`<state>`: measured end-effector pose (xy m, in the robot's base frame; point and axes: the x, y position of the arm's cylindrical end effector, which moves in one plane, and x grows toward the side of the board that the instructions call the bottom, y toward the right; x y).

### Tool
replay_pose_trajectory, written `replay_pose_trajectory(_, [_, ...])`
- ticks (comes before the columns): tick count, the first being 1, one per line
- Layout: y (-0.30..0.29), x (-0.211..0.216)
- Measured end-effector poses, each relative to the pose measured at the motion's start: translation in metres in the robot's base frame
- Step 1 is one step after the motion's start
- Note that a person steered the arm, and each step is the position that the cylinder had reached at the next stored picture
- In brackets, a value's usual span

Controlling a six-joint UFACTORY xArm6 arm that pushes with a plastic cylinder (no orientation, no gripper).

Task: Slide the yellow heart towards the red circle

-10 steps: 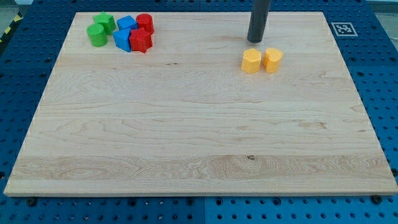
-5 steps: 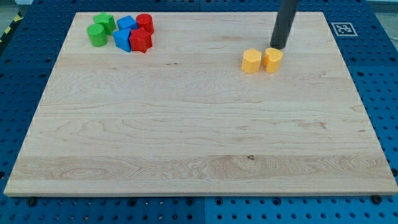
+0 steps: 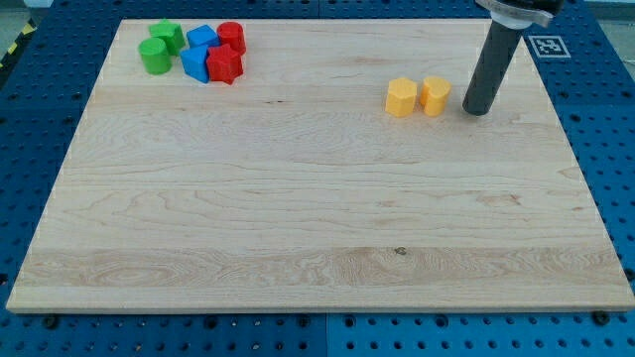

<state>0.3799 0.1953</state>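
The yellow heart [image 3: 435,95] lies on the wooden board at the view's upper right, with a small gap to a second yellow block, a hexagon [image 3: 401,98], on its left. My tip [image 3: 477,110] rests on the board just right of the yellow heart, with a small gap between them. The red circle [image 3: 231,38] stands at the view's upper left in a cluster of blocks, far from the heart.
The cluster at the upper left also holds a red star-like block [image 3: 225,65], two blue blocks [image 3: 201,38] [image 3: 194,62], and two green blocks [image 3: 154,56] [image 3: 168,35]. A fiducial tag [image 3: 548,46] sits at the board's upper right corner.
My tip has moved from above and left of the yellow blocks, rightward and down, to the right side of the yellow heart. No block has moved.
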Motion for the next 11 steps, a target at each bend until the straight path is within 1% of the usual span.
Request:
replay_pose_trajectory(1, [-0.009,0.001])
replay_pose_trajectory(2, [-0.050,-0.024])
replay_pose_trajectory(3, [-0.055,-0.033])
replay_pose_trajectory(5, [-0.064,-0.034])
replay_pose_trajectory(6, [-0.100,-0.054])
replay_pose_trajectory(7, [-0.107,-0.055])
replay_pose_trajectory(8, [-0.130,-0.058])
replay_pose_trajectory(9, [-0.172,-0.076])
replay_pose_trajectory(11, [-0.198,-0.081])
